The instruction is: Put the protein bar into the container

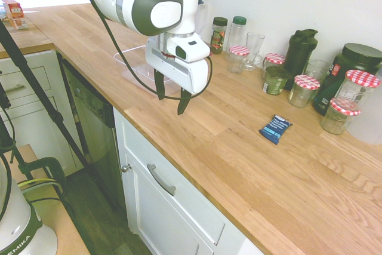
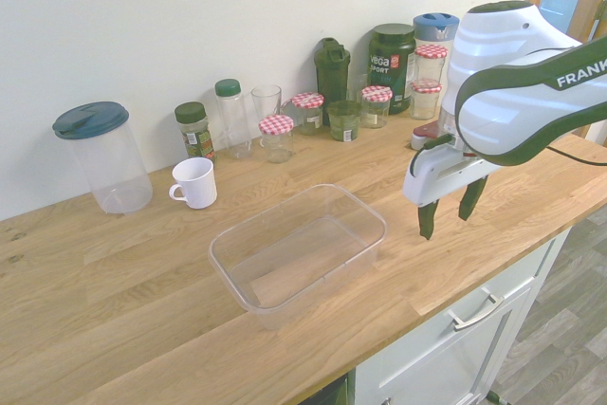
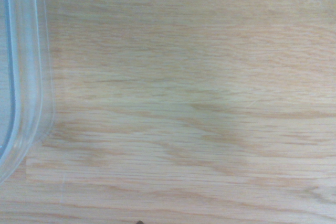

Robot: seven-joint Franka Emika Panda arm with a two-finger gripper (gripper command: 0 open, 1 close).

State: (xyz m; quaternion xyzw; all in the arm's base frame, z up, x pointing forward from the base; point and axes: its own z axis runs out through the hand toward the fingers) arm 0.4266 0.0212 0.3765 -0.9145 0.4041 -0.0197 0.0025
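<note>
The arm blocks most of the container (image 1: 128,64) in one view, and the wrist view only catches a blurry corner. The gripper (image 1: 170,97) hangs spread wide and empty above the table (image 1: 239,159), well apart from the protein bar (image 1: 275,129).

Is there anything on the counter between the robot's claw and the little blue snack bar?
No. In the first exterior view, only bare wooden countertop lies between the open gripper and the protein bar. The jars stand further back, by the wall.
</note>
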